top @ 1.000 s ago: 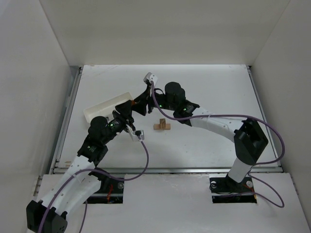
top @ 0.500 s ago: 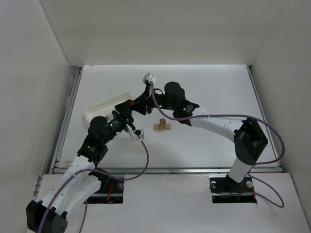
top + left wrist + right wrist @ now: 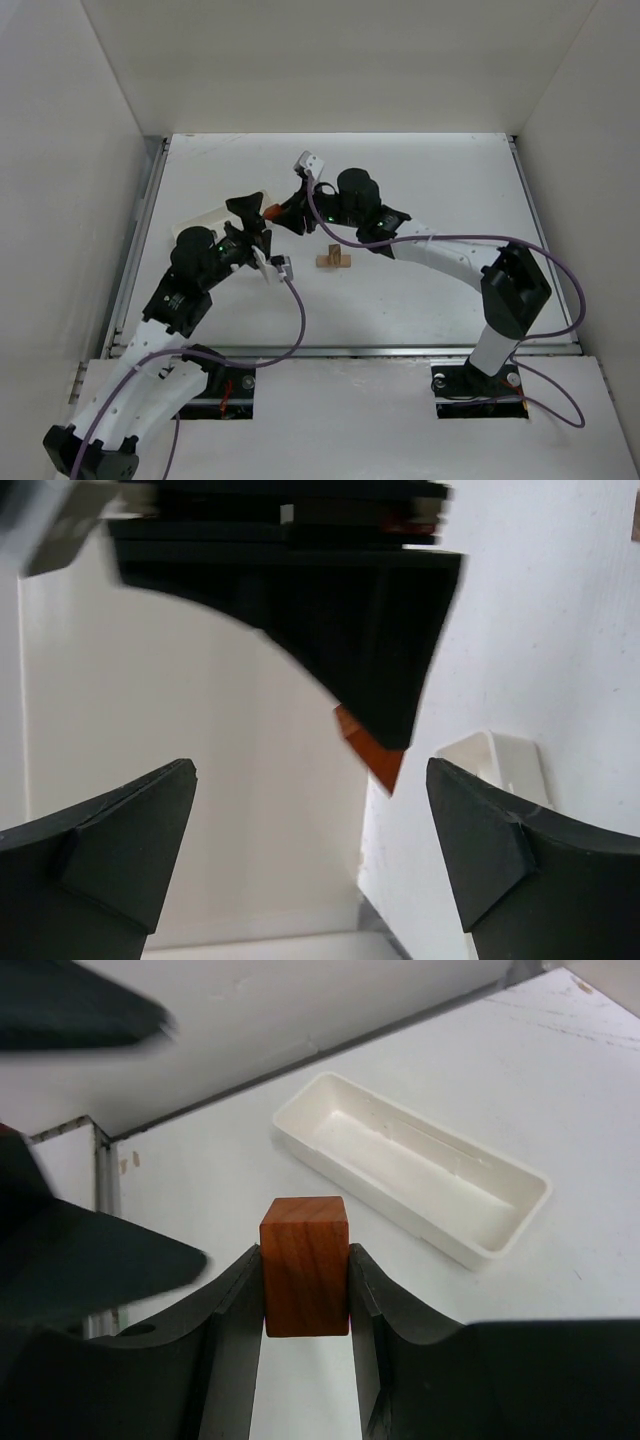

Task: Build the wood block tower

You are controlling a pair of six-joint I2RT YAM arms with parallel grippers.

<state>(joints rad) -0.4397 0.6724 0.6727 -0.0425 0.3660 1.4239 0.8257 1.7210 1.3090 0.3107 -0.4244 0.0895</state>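
Since a second ago, our left hand [image 3: 253,220] has let go and risen slightly over the white tray [image 3: 200,224], and its fingers now stand wide apart. Our right hand [image 3: 305,1260] has closed and is clamped on the reddish-brown block [image 3: 305,1280]. We pinch the block by two opposite faces, and its top rises above the fingertips. It hangs in the air just off the tray's right end, between our two hands. The partly built wood block tower [image 3: 333,259], a few pale bars, sits on the surface [image 3: 430,190] to the right of the tray, apart from it.
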